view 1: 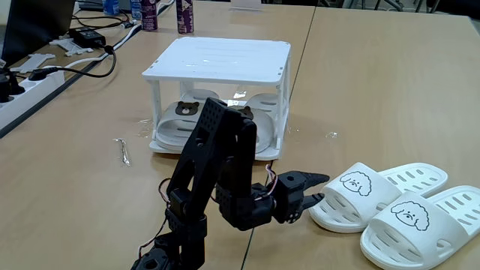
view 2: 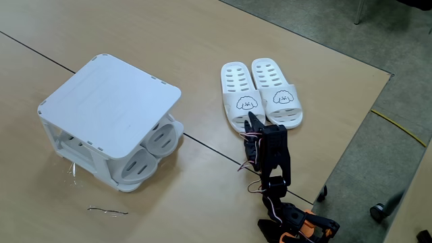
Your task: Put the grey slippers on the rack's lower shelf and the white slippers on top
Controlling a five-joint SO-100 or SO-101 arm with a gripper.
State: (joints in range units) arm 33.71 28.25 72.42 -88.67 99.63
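Surface: wooden table point(view 1: 375, 82).
Grey slippers point(view 1: 187, 112): on lower shelf point(view 1: 169, 142) of rack point(view 1: 217, 60).
Gripper point(view 1: 324, 189): fingers parted, empty, at white slippers point(view 1: 397, 206).

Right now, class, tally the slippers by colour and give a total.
Grey slippers on the rack's lower shelf: 2
White slippers on the table, by the gripper: 2
Total: 4
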